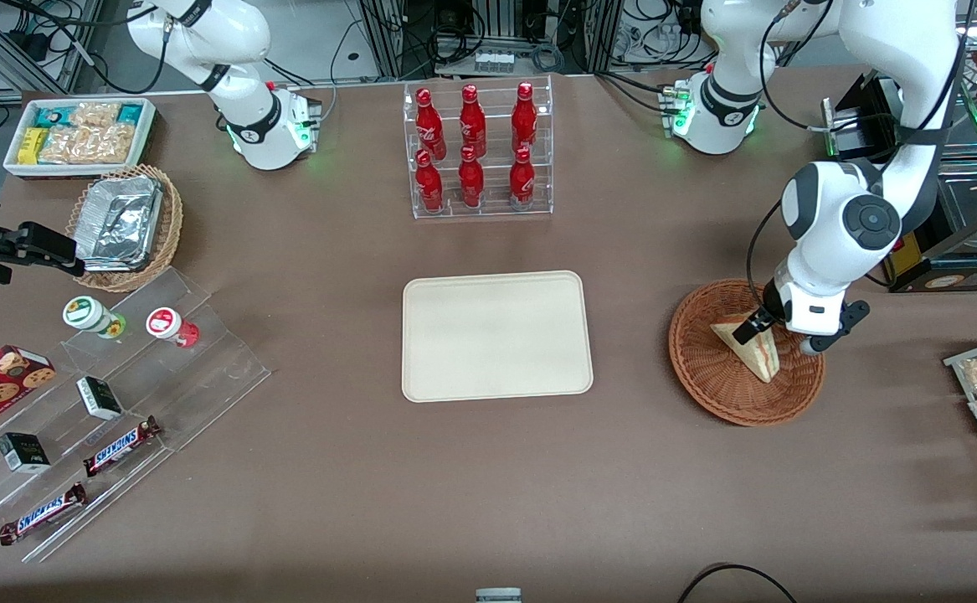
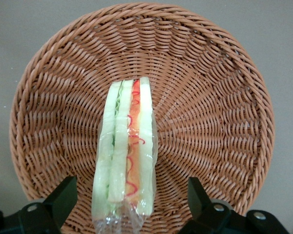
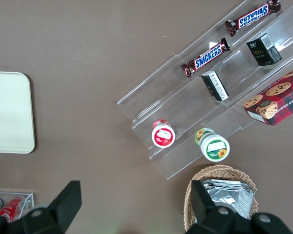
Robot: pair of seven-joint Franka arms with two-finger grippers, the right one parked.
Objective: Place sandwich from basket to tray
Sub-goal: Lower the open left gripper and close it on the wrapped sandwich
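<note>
1 sandwich [image 2: 125, 151] stands on its edge in the basket [image 1: 710, 381], wrapped in clear film, with the bread slices upright and the red and green filling showing along the cut side. It seems to stand clear of the sloping wicker wall, on its own broad edge, and this is probably why it stays up and does not fall flat.

The gripper [image 2: 129, 207] hangs low over the basket, directly above the sandwich. Its 2 fingers [image 2: 63, 195] are spread wide, 1 on each flat bread face, and both are clearly apart from the film, so it holds nothing. I think they are placed this way because the flat faces are the easiest surfaces to press; a grip on the soft cut side would squeeze the filling out.

The tray [image 1: 496, 289] lies in the middle of the table, well apart from the basket, toward the parked arm's end, and nothing is on it. The rack of red bottles [image 1: 475, 151] stands farther from the front camera than the tray.

In my judgement the task is at the grasping step: the fingers need to come a little lower and close gently. The film looks slippery, so a weak grip could let the sandwich slide.
</note>
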